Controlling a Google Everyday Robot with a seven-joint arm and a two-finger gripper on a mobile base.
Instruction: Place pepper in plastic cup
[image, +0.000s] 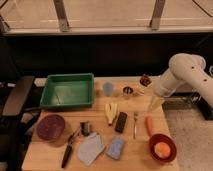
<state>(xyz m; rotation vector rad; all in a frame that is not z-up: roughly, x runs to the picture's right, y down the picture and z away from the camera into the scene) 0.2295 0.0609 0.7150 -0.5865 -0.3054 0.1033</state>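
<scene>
The pepper is a small orange-red elongated thing lying on the wooden table at the right, just above the red bowl. The plastic cup is a small blue-grey tumbler standing upright at the table's back middle, right of the green tray. My gripper hangs from the white arm at the right, pointing down above the table. It is above and slightly behind the pepper, and well to the right of the cup. It holds nothing that I can see.
A green tray sits at back left. A metal cup stands beside the plastic cup. There are also a pale yellow banana-like thing, a dark block, a fork, a red bowl with a round orange fruit, a purple plate, a cloth and a blue sponge.
</scene>
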